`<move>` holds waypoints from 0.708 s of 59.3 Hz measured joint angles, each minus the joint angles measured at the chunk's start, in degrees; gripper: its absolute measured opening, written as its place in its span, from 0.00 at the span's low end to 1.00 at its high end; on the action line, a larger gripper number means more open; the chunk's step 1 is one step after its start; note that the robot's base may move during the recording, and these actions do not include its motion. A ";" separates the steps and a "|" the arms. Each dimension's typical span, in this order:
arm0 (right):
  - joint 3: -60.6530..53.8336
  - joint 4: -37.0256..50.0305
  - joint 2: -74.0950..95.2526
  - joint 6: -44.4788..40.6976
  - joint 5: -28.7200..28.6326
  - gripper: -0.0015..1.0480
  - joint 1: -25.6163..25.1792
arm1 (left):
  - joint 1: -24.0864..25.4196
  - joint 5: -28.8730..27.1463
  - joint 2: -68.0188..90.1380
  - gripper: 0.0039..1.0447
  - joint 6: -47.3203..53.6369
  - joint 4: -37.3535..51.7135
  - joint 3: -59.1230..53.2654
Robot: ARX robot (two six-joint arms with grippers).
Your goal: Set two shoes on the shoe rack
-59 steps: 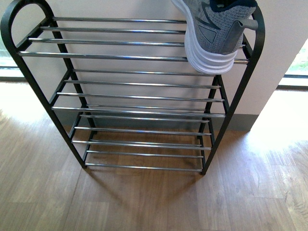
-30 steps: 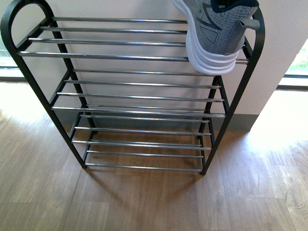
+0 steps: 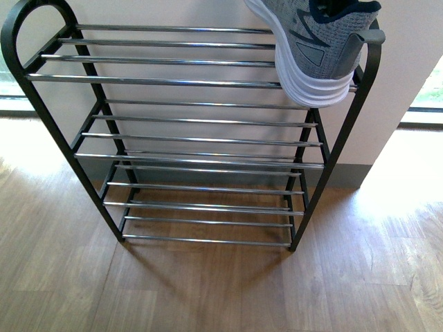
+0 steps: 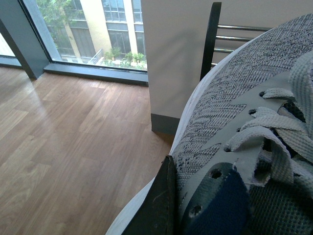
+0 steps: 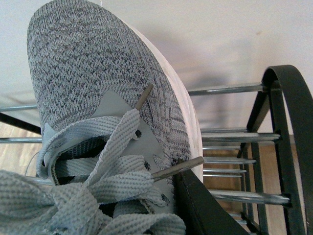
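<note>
My right gripper [image 5: 188,210] clamps the grey knit, white-soled sneaker [image 3: 311,48], tilted over the right end of the black-framed, chrome-barred shoe rack [image 3: 173,81], heel overhanging the top tier's near edge. I'd level it, ease it farther in, then release. My left gripper [image 4: 166,210] holds the matching sneaker [image 4: 234,98], seemingly left of the rack.

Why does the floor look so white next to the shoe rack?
Front view: daylight from the window washes the floor out to glare beside the shoe rack, which casts a soft shadow in front. Right wrist view: the shoe is evenly lit, its laces nearest the lens slightly soft.
</note>
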 joint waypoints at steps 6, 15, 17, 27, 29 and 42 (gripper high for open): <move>0.70 -1.14 -0.02 0.11 0.63 0.04 0.00 | 0.00 0.00 0.00 0.01 0.00 0.00 0.00; 2.12 -4.96 0.00 0.72 1.07 0.04 0.02 | 0.00 0.00 0.02 0.01 0.00 0.00 0.00; 2.32 -5.62 0.00 0.87 0.98 0.04 0.02 | 0.00 0.00 0.02 0.01 0.00 0.00 0.00; 2.86 -6.97 0.00 0.98 0.94 0.04 0.00 | 0.00 0.00 0.02 0.01 0.00 0.00 0.00; 2.89 -7.02 0.00 1.11 0.83 0.04 0.00 | 0.00 0.00 0.02 0.01 0.00 0.00 0.00; 2.97 -6.51 0.00 1.07 0.63 0.04 0.00 | 0.00 0.00 0.02 0.01 0.00 0.00 0.00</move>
